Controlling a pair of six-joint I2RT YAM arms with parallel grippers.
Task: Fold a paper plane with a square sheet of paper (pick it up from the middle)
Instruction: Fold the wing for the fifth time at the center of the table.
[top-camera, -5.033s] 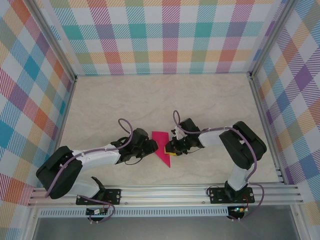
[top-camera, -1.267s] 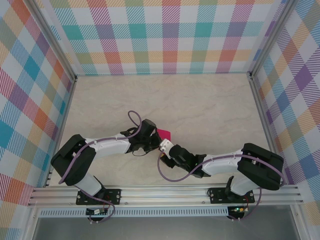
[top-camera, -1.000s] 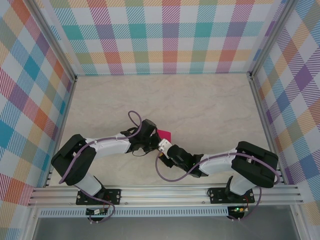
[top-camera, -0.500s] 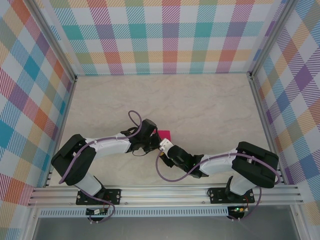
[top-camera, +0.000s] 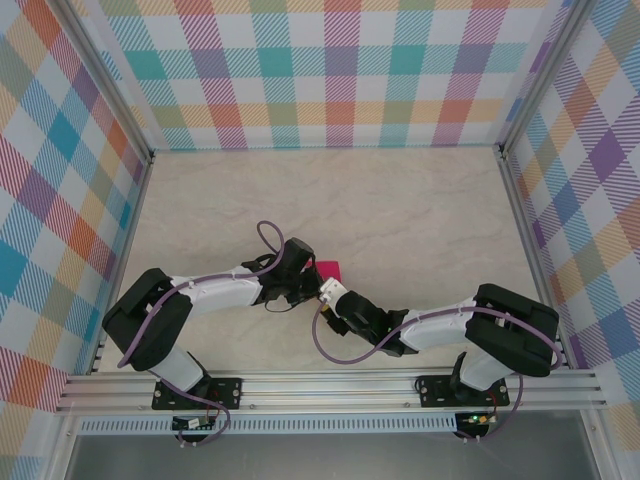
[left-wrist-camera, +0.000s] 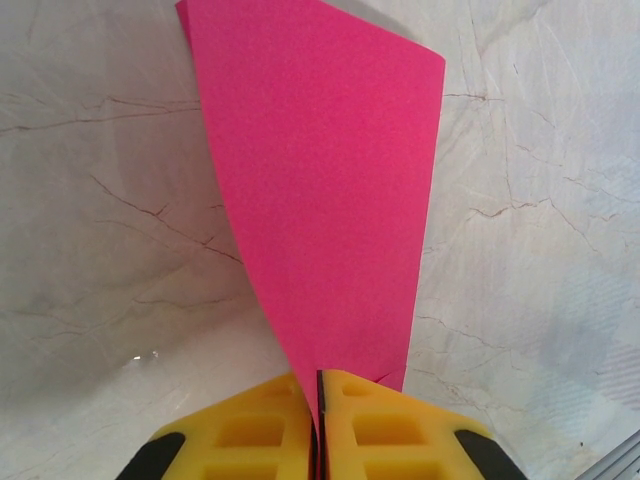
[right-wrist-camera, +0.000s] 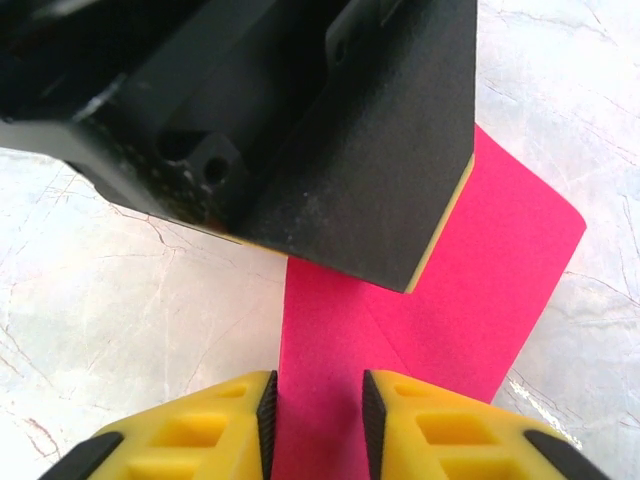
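A pale, marble-veined surface (top-camera: 420, 200) sits boxed in by three walls (top-camera: 340, 70) of pastel plaid, edged with aluminium rails (top-camera: 330, 385). The light is soft and even.

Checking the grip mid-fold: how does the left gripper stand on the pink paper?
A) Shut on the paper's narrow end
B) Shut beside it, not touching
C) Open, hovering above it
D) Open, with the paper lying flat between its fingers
A: in the left wrist view the left gripper has its jaws pressed together with the narrow end of the pink paper pinched between them.
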